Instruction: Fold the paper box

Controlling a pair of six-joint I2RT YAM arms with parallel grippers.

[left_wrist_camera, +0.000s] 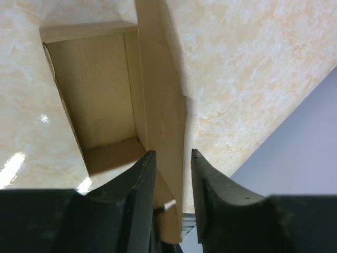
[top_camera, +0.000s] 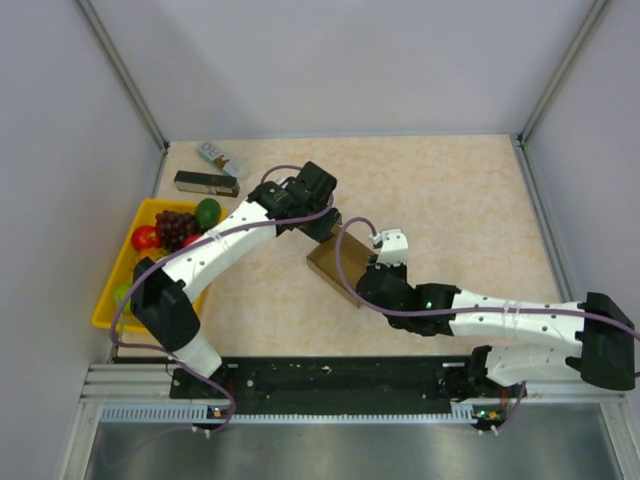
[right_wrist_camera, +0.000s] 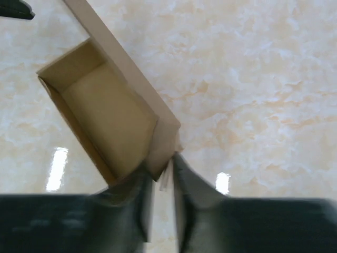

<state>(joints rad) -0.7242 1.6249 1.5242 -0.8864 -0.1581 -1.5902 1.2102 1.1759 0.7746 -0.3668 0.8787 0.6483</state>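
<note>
The paper box (top_camera: 333, 268), an open-topped brown cardboard tray with one long flap raised, sits mid-way across the table (top_camera: 460, 200), where the left gripper (left_wrist_camera: 169, 161) loosely straddles that flap, slightly parted, and the blurred right gripper (right_wrist_camera: 162, 176) stands narrow at a corner, grip unclear.

I see the paper box (top_camera: 332, 272) as a plain brown cardboard carton, folded into an open-topped rectangular tray with a flat floor and upright walls. It sits on the table (top_camera: 450, 200) near the middle, turned at a slant to the table's edges. A broad flap runs along one long side and reaches past the box's end, and I can't tell whether it stands straight or leans outward. My wrist cameras show unprinted cardboard inside, with the corners squared.
</note>
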